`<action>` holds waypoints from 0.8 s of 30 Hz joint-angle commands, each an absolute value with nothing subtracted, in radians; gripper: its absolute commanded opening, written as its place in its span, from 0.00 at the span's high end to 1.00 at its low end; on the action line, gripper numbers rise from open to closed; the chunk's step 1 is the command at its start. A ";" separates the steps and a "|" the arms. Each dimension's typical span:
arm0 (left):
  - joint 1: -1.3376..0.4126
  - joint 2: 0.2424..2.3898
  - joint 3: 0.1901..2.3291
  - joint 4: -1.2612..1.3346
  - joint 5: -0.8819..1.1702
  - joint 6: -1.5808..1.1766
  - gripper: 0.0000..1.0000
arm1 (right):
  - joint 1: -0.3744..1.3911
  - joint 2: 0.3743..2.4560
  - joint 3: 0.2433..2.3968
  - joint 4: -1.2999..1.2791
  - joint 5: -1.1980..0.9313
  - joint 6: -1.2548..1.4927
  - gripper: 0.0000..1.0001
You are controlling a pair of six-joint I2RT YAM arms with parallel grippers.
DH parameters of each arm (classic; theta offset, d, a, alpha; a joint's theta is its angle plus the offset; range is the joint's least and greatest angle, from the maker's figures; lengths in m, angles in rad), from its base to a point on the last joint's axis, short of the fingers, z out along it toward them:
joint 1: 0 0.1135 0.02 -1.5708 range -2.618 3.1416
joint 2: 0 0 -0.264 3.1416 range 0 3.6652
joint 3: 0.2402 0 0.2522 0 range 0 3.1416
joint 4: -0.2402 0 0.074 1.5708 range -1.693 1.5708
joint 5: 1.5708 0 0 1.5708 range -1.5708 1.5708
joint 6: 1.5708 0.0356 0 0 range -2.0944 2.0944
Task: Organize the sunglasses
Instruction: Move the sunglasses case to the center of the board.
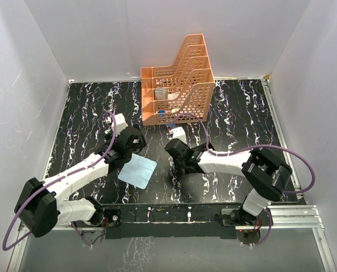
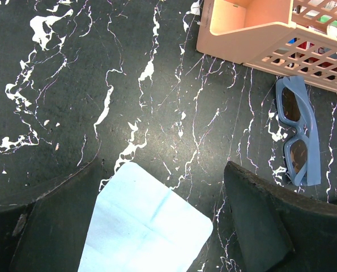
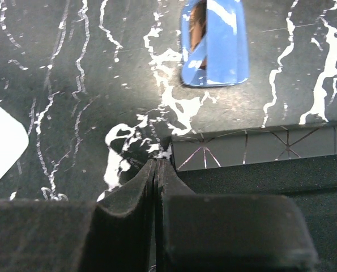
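Note:
The sunglasses (image 2: pixel 297 136), a folded pair with a thin blue frame, lie on the black marbled table just in front of the orange rack (image 2: pixel 253 34). They show end-on in the right wrist view (image 3: pixel 213 42). My left gripper (image 2: pixel 160 175) is open above the pale blue cloth (image 2: pixel 145 226), its fingers (image 2: pixel 264 221) on either side of it. My right gripper (image 3: pixel 158 165) is shut with nothing visible between its fingers, at the left end of the black case (image 3: pixel 253 150). The sunglasses lie beyond both grippers.
The orange tiered rack (image 1: pixel 176 79) stands at the back centre with small items in its trays. The cloth (image 1: pixel 137 170) lies between the two grippers (image 1: pixel 131 148) (image 1: pixel 176 161). White walls enclose the table on three sides.

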State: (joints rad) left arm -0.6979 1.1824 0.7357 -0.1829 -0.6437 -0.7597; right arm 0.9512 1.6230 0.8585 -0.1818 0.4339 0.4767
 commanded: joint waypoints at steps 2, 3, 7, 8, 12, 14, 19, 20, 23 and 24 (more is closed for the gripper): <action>-0.704 1.169 0.727 -0.186 -0.649 -0.758 0.12 | 0.901 1.623 0.837 -0.130 0.481 0.467 1.00; -0.704 1.169 0.726 -0.186 -0.649 -0.757 0.12 | 0.895 1.624 0.836 -0.126 0.482 0.463 1.00; -0.704 1.170 0.725 -0.186 -0.647 -0.758 0.12 | 0.868 1.638 0.845 -0.114 0.484 0.446 1.00; -0.704 1.172 0.725 -0.186 -0.647 -0.758 0.12 | 0.862 1.644 0.850 -0.111 0.483 0.440 1.00; -0.704 1.176 0.728 -0.187 -0.647 -0.756 0.12 | 0.844 1.666 0.873 -0.097 0.475 0.420 1.00; -0.705 1.174 0.728 -0.187 -0.647 -0.756 0.12 | 0.834 1.683 0.887 -0.094 0.474 0.412 1.00; -0.704 1.171 0.728 -0.190 -0.651 -0.753 0.12 | 0.807 1.718 0.922 -0.086 0.463 0.385 1.00; -0.705 1.171 0.727 -0.190 -0.650 -0.753 0.12 | 0.804 1.723 0.928 -0.086 0.461 0.379 1.00; -0.704 1.176 0.728 -0.187 -0.650 -0.752 0.12 | 0.804 1.727 0.946 -0.088 0.455 0.372 1.00; -0.704 1.177 0.730 -0.187 -0.650 -0.752 0.12 | 0.804 1.725 0.949 -0.089 0.454 0.369 1.00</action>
State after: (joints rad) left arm -0.6979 1.1824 0.7349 -0.1833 -0.6434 -0.7593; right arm 0.8093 1.7203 0.8974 -0.1238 0.4454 0.3981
